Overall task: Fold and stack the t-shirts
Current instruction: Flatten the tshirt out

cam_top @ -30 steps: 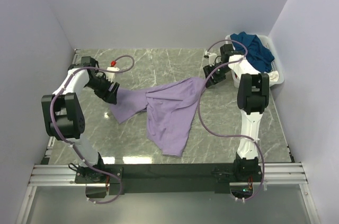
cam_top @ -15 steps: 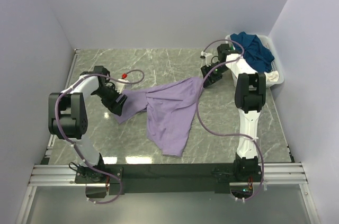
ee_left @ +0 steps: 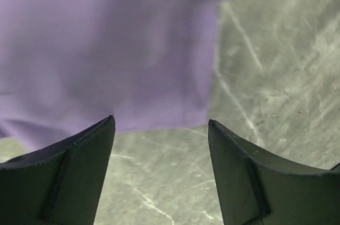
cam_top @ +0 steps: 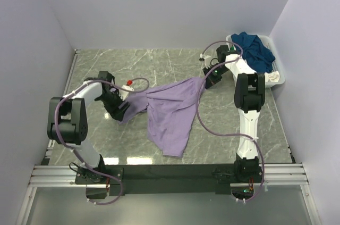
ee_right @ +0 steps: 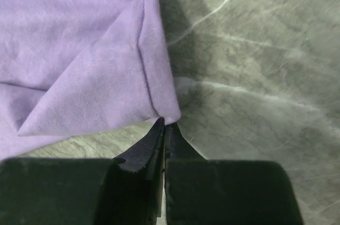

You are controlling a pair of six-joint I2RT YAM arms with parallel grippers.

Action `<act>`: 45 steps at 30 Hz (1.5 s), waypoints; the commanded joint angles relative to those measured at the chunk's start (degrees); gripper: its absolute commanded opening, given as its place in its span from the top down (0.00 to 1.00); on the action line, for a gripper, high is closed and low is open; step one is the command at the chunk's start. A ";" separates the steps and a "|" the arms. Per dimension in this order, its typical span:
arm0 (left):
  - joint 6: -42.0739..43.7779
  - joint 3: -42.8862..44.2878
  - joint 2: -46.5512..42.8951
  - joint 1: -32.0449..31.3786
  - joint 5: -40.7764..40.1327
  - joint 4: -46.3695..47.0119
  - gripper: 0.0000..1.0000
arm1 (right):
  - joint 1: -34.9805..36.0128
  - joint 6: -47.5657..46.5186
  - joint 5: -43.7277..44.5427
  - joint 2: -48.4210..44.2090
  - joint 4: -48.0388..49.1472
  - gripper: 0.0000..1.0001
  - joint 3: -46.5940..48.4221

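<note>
Two end effectors are working the shirt, lying crumpled mid-worktop: the right end effector, just snapped shut, is pinching its far right corner, while the left end effector, jaws wide, is sliding over its left hem, probably readying a spread.

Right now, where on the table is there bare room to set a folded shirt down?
Bare table along the back wall behind the purple shirt, and in front, either side of its hem. Crowded: the middle, where the shirt spans left gripper to right gripper, and the far right by the basket.
</note>
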 commanded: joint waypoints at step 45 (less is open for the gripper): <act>-37.60 50.40 -22.81 22.59 2.31 32.37 1.00 | -3.02 3.48 30.96 -50.26 31.79 1.00 13.67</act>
